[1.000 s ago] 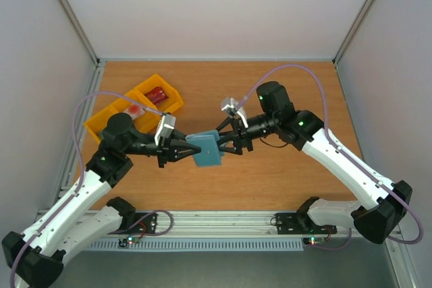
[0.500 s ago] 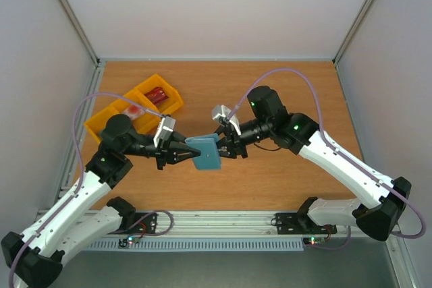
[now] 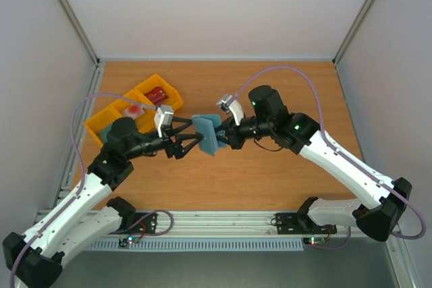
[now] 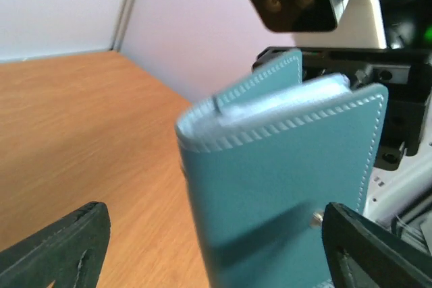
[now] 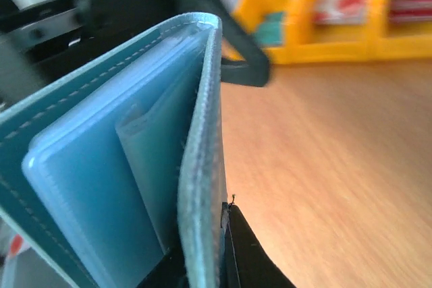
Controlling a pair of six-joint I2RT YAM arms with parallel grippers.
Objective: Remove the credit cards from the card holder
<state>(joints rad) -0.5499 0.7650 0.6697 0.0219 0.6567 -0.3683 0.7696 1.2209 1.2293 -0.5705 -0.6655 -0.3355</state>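
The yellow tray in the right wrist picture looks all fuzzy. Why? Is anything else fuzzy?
Right wrist view: the camera seems focused up close on the slate-blue soft wallet, so the yellow plastic tray far behind goes blurry. Left wrist view: the wallet's near corner is smeared, and its stitched far edge is crisper. Top view: everything is sharp and evenly lit, with no glare.

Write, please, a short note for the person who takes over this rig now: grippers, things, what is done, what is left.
Left gripper: open, fingers either side of the card holder, not gripping it.
Right gripper: shut on the card holder, holding it above the table.
Inside the holder: pale blue layers, probably the credit cards; none is in a gripper.
Done: holder lifted.
Left: draw the cards out.
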